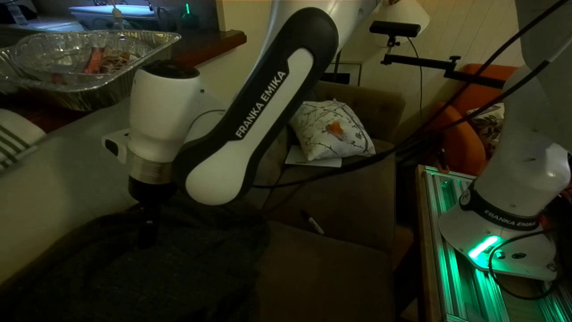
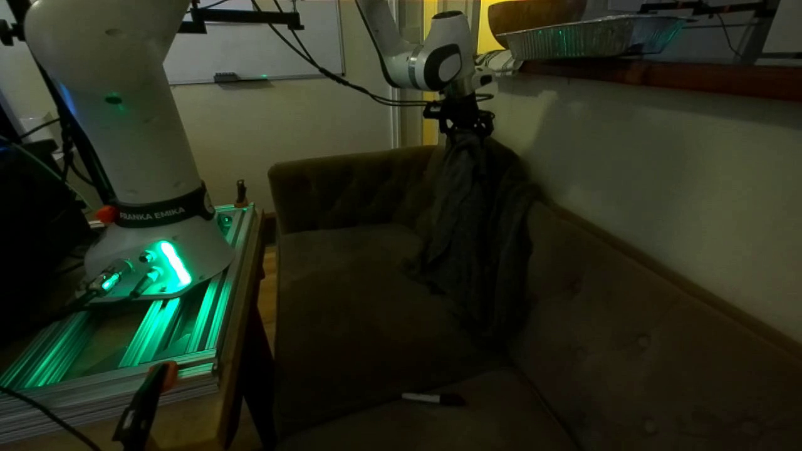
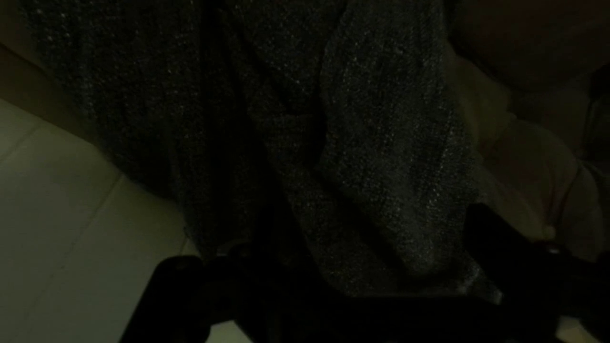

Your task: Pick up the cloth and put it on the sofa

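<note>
The cloth drapes down the backrest of the sofa and onto its seat, its top reaching up to the jaws. These stand wide apart, with cloth between the fingers but none visibly pinched. I read it as a release, though a grip could come next: to leave, rise straight and slowly so nothing snags; to grip, sink until a thick bunch sits inside, then close.
</note>
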`<state>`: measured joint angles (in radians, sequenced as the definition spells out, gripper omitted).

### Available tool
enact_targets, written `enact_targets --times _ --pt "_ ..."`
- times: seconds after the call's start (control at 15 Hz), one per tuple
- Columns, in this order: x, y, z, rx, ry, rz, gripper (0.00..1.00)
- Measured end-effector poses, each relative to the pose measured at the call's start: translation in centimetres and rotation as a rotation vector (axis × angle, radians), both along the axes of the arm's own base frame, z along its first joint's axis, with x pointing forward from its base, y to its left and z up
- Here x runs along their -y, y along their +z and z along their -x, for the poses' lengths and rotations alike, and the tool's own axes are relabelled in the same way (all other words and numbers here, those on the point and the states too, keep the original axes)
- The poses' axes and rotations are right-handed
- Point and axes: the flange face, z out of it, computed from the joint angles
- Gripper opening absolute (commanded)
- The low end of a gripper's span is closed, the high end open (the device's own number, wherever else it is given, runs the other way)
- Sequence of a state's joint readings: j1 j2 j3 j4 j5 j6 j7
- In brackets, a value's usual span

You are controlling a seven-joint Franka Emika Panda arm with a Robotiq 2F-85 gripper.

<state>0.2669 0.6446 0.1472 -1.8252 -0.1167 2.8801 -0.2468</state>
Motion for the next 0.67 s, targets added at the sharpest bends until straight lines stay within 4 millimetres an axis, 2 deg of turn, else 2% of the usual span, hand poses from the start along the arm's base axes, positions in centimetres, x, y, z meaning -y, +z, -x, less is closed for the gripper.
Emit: enact_targets --times 0.33,0.67 --pt "0.0 -0.2 -0.1 0.000 0.004 0.006 1.00" --pt "-0.3 -2.5 -0.4 0.015 0.055 0.086 1.00"
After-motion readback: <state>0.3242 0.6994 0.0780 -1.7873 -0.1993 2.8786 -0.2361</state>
